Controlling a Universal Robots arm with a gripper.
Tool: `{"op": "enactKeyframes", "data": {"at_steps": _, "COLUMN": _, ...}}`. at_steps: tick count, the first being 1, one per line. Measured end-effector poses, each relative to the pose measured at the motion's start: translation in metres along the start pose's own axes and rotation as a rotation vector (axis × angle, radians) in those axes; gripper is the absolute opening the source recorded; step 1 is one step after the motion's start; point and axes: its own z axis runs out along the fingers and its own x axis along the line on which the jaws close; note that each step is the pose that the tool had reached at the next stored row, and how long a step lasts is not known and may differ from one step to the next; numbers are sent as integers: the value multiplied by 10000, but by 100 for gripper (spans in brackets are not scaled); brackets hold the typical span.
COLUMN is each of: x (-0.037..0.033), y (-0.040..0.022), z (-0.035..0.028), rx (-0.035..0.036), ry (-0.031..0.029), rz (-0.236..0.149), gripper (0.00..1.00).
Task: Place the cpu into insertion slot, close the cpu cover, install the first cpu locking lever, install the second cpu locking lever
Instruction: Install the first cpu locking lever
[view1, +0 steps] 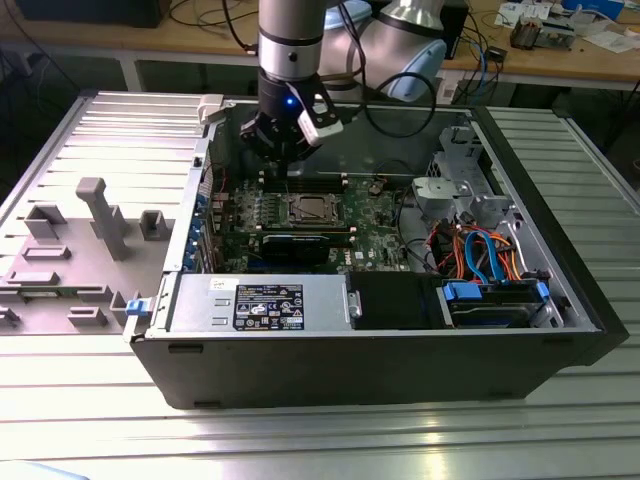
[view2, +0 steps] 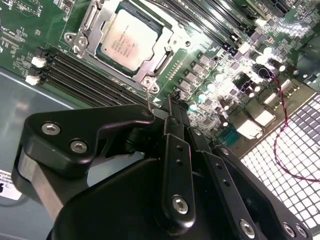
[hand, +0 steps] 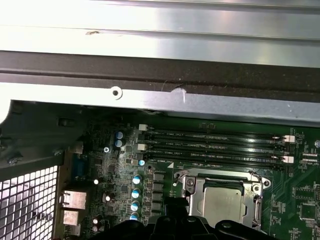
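The cpu (view1: 308, 208) lies flat in the insertion slot (view2: 80, 42) on the green board inside the open computer case. Its dull silver top shows in both wrist views (view2: 127, 40) (hand: 223, 202). The cpu cover (view2: 160, 57), a thin silvery frame, lies down around the chip. My gripper (view1: 284, 165) hangs a little above the board, over the memory slots just behind the socket in the exterior view. Its black fingers (view2: 172, 130) come together at their tips, shut, with nothing between them.
Long black memory slots (hand: 215, 145) run beside the socket. The case's metal wall (hand: 160, 55) stands close behind them. A power supply (view1: 260, 305) and a drive cage with coloured cables (view1: 480, 250) sit inside the case. A grey fixture plate (view1: 100, 215) lies on the exterior view's left.
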Motion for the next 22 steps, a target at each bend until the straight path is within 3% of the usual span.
{"op": "enactKeyframes", "data": {"at_steps": 10, "x": 126, "y": 13, "z": 6, "rx": -7, "ry": -1, "rz": -1, "gripper": 11}}
{"op": "enactKeyframes", "data": {"at_steps": 18, "x": 128, "y": 111, "z": -8, "rx": -18, "ry": -2, "rz": -1, "gripper": 11}}
{"op": "enactKeyframes", "data": {"at_steps": 22, "x": 125, "y": 154, "z": -21, "rx": -78, "ry": -9, "rz": -7, "gripper": 11}}
